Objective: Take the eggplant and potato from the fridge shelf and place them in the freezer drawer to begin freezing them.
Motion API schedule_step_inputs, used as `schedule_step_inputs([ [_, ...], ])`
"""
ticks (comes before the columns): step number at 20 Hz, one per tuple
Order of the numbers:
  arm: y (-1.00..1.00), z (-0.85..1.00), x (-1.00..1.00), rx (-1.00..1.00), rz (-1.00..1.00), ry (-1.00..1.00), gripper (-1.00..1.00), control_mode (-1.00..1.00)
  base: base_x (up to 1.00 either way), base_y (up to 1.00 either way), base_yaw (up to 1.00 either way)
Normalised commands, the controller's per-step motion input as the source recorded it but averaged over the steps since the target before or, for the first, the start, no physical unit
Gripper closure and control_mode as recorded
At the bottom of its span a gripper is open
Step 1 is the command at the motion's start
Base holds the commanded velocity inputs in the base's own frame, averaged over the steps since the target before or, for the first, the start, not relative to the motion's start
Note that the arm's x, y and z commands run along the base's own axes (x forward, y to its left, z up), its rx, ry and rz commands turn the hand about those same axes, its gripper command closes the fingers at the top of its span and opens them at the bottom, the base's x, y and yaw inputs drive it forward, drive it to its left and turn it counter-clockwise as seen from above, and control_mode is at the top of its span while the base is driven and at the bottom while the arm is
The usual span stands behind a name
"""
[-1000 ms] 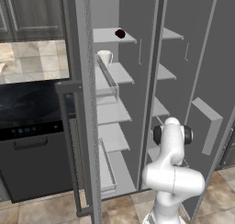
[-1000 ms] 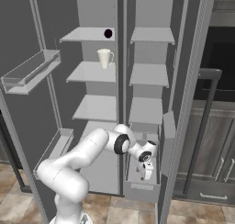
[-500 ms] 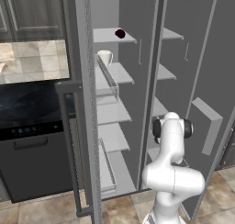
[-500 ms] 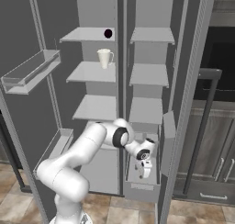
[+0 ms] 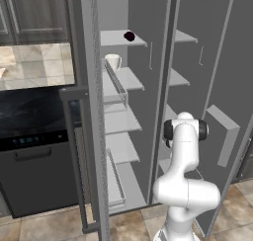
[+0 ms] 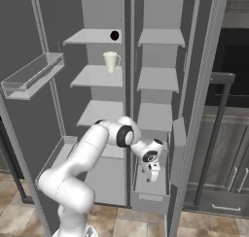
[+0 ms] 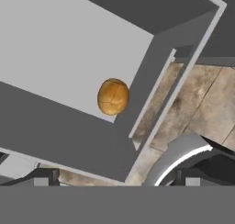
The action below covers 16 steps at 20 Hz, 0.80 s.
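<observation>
The eggplant (image 5: 129, 36) (image 6: 114, 35) is a small dark lump on the top shelf of the open fridge. In the hand view the tan-orange potato (image 7: 113, 96) lies loose on the floor of the grey freezer drawer (image 7: 69, 136), close to a corner, with nothing touching it. The freezer drawer (image 6: 150, 196) is pulled out at the bottom of the right compartment. My gripper (image 6: 151, 174) hangs just above it, pointing down, open and holding nothing.
A white cup (image 5: 113, 62) (image 6: 111, 61) stands on the second shelf below the eggplant. Both fridge doors stand open: the left one carries a see-through bin (image 6: 30, 76), the right one a long bar handle (image 6: 214, 134). A dark oven (image 5: 34, 131) stands to the left.
The arm's elbow and hand have lifted slightly over the drawer. The eggplant and the cup have not moved.
</observation>
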Motion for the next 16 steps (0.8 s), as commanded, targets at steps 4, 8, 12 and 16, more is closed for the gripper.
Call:
schedule_step_inputs([
  [4, 0.00, 0.74, 0.00, 0.00, 0.00, -0.07, -1.00, -1.00, 0.00, 0.00, 0.00],
  [8, 0.05, 0.60, 0.00, 0.00, 0.00, -0.01, -1.00, -1.00, 0.00, 0.00, 0.00],
  [12, 0.16, 0.54, 0.00, 0.00, 0.00, 0.00, -1.00, -1.00, 0.00, 0.00, 0.00],
  [16, 0.24, 0.44, -0.02, 0.00, 0.00, 0.00, -1.00, -1.00, 0.00, 0.00, 0.00],
])
